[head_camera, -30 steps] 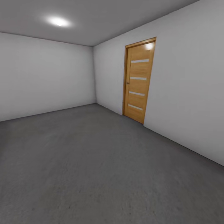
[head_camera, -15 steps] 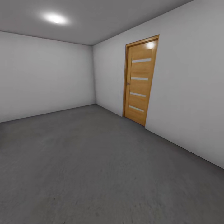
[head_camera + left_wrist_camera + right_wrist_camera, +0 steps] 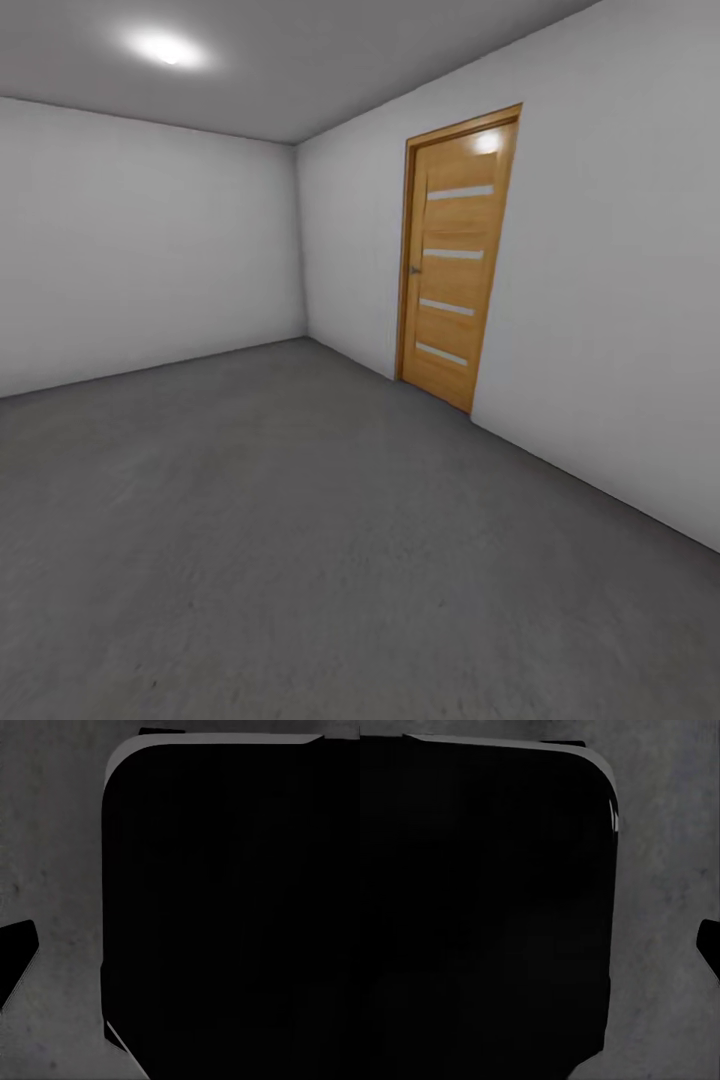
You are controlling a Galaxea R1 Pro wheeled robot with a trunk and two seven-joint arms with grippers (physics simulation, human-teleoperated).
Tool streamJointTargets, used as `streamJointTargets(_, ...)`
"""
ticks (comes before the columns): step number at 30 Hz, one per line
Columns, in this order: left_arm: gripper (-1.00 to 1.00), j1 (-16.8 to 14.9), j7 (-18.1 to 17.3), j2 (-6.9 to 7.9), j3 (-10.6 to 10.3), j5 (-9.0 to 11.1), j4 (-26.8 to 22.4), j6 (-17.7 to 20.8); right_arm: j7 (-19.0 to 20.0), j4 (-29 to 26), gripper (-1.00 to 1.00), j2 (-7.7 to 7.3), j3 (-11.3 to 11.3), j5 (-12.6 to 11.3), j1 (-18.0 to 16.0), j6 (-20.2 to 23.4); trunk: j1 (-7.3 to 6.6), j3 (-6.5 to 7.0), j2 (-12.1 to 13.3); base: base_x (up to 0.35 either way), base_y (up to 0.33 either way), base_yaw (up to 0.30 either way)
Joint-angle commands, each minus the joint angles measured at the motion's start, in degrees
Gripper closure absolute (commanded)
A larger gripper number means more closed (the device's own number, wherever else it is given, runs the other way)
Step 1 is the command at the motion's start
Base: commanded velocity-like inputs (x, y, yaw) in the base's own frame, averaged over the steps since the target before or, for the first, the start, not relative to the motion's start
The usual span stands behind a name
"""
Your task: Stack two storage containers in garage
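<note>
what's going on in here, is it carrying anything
Nothing is being handled as far as these views show. The robot is in a bare room with pale grey walls, a dark grey floor and a closed wooden door ahead on the right. Both wrist views look down at that floor past a large black body.

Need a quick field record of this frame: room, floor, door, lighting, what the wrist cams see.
room: bare, plain pale grey walls
floor: dark grey, rough, concrete-like floor
door: light brown wooden door with four pale horizontal strips, in the right-hand wall, closed
lighting: round ceiling light, on
left wrist view: large black rounded-corner body over grey floor
right wrist view: similar black rounded-corner body over grey floor
gripper states: cannot tell
</note>
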Motion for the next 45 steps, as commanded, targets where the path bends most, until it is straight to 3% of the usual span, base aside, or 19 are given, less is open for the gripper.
streamJointTargets(1,-1.0,0.0,0.0,-0.01,0.0,0.3,0.0,-0.1,0.1,0.1,-1.0,-0.01,0.0,0.0,0.0,-0.3,0.03,-0.04,0.0,0.326,0.0,0.0)
streamJointTargets(45,-1.0,0.0,0.1,-0.01,0.1,0.3,0.0,-0.1,0.2,0.0,-1.0,0.37,-0.4,0.0,0.0,-0.4,0.03,-0.04,0.0,0.326,0.0,0.0)
